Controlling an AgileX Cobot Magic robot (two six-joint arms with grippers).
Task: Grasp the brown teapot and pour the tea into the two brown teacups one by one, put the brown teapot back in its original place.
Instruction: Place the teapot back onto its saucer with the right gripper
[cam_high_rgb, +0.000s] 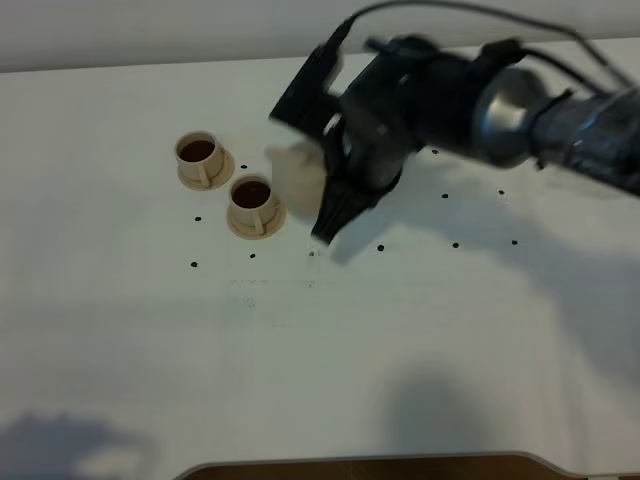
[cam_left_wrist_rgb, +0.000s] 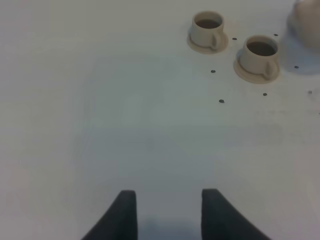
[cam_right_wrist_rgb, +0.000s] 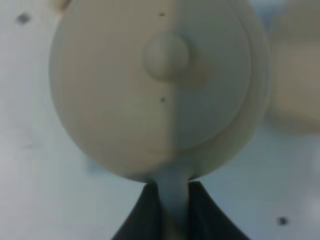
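Right tool (cam_right_wrist_rgb: 174, 212) clamped on the brown teapot (cam_right_wrist_rgb: 155, 90) handle, right of two filled teacups (cam_high_rgb: 255, 205), left tool (cam_left_wrist_rgb: 167, 212) open and empty above the tabletop (cam_high_rgb: 320, 350)

No readable text, labels, brands, numbers or signs anywhere in the three views. Only small dark dots (cam_high_rgb: 380, 247) scattered over the white tabletop (cam_high_rgb: 420, 340), forming no letters or digits. Nothing printed on the teapot (cam_right_wrist_rgb: 150, 90), the two teacups (cam_left_wrist_rgb: 260, 55) or the dark arm housing (cam_high_rgb: 400, 100).
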